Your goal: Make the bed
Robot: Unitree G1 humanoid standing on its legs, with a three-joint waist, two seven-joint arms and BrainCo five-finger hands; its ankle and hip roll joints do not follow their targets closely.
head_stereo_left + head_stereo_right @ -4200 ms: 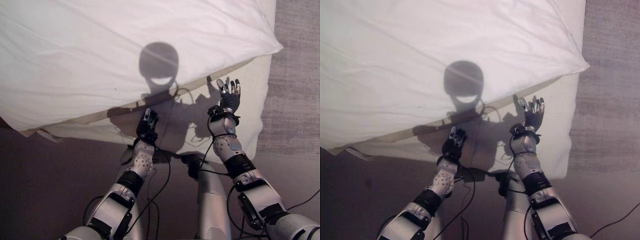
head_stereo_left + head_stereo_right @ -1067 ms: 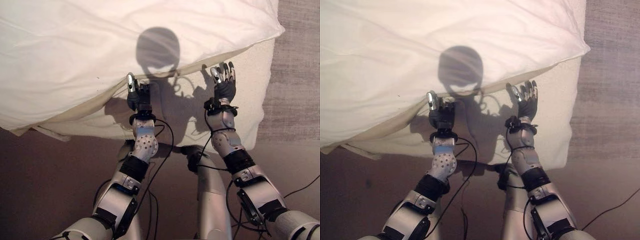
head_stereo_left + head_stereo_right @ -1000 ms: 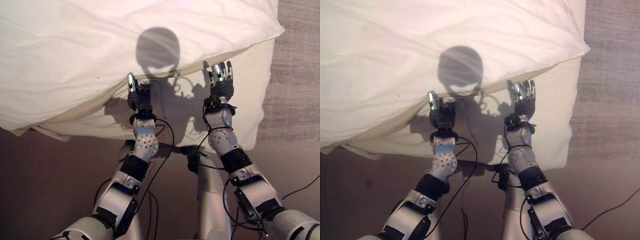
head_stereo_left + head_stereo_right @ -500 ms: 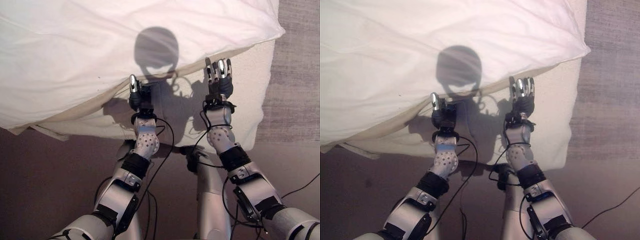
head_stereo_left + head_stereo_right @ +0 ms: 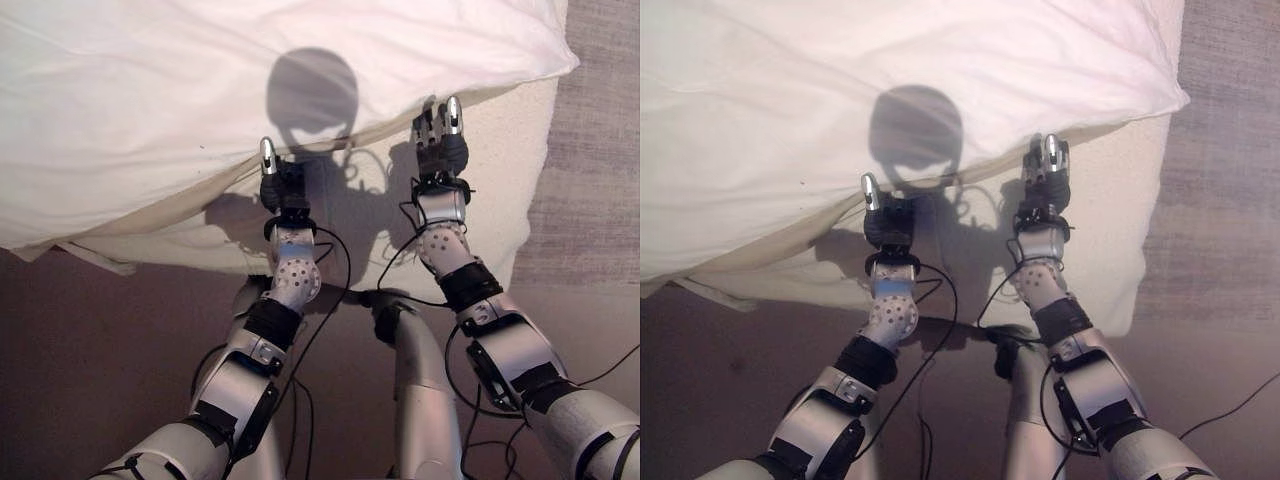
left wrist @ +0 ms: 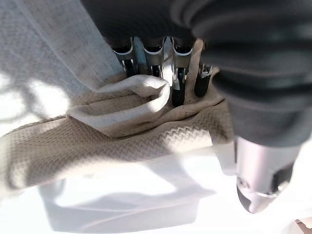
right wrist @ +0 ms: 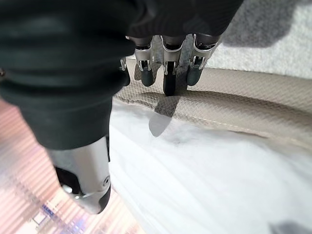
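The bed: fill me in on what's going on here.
The robot stands at the edge of the bed, both arms stretched to where the white duvet overlaps a beige woven blanket. The left hand has its open fingers against a bunched fold of the blanket. The right hand reaches its open fingers to the blanket's edge.

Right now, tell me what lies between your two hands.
Bare cream sheet, in the left eye view, between the left hand and right hand, below the white duvet.

left hand (image 6: 161,63) fingers open against a bunched fold of beige woven blanket (image 6: 122,136), thumb (image 6: 261,170) out over white sheet (image 6: 146,195), pale mattress fabric (image 6: 44,44) beside the fingers
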